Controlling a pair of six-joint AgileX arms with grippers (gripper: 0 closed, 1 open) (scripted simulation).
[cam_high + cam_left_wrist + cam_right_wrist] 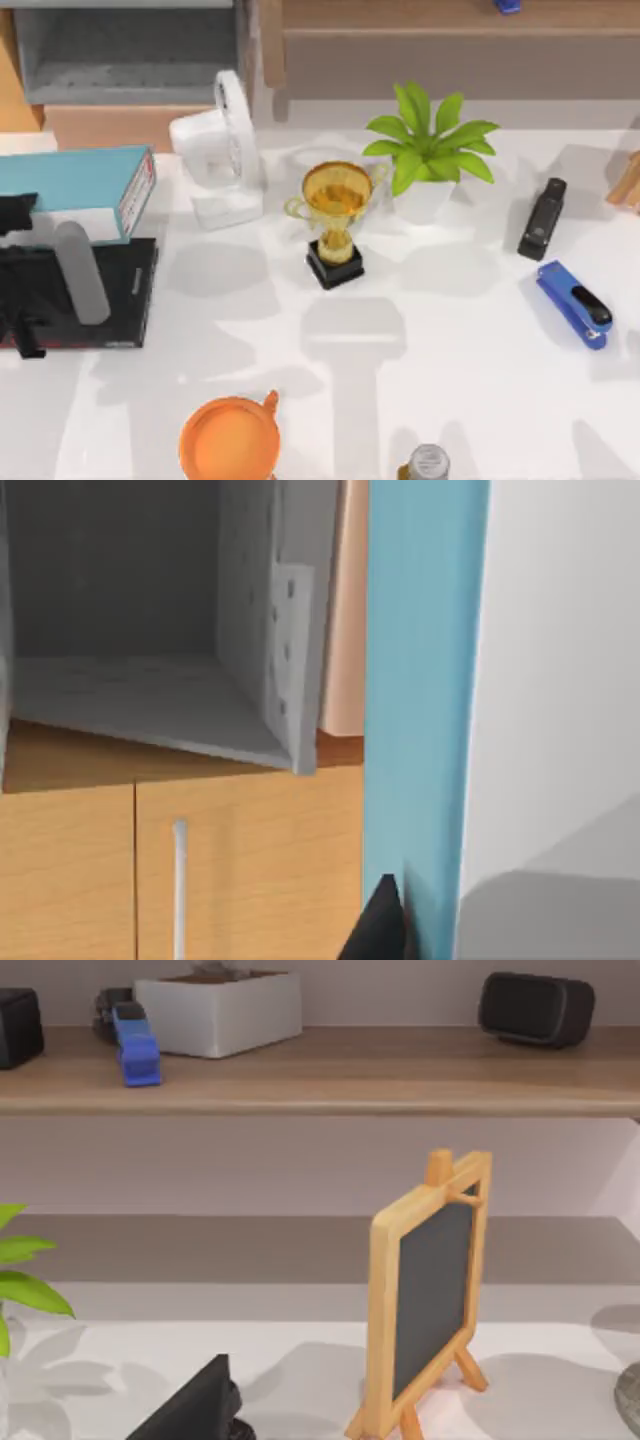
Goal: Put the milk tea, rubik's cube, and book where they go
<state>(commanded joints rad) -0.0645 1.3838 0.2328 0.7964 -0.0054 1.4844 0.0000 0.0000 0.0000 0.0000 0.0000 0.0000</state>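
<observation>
The thick teal book (70,180) with white page edges hangs at the table's left, above a thin black book (125,300). My left gripper (18,214) is shut on its left end. In the left wrist view the teal cover (420,680) stands as an upright strip with one black fingertip (378,928) against it, and an open grey cabinet compartment (120,630) lies beyond. A small cup with a grey lid and tan sides (428,463), apparently the milk tea, stands at the front edge. The rubik's cube is out of view.
A white fan (222,150), a gold trophy (335,222) and a potted plant (430,150) stand mid-table. An orange mug (228,438) sits at the front. Black (541,218) and blue (574,303) staplers lie right. A wooden chalkboard easel (430,1290) stands below a shelf (320,1070).
</observation>
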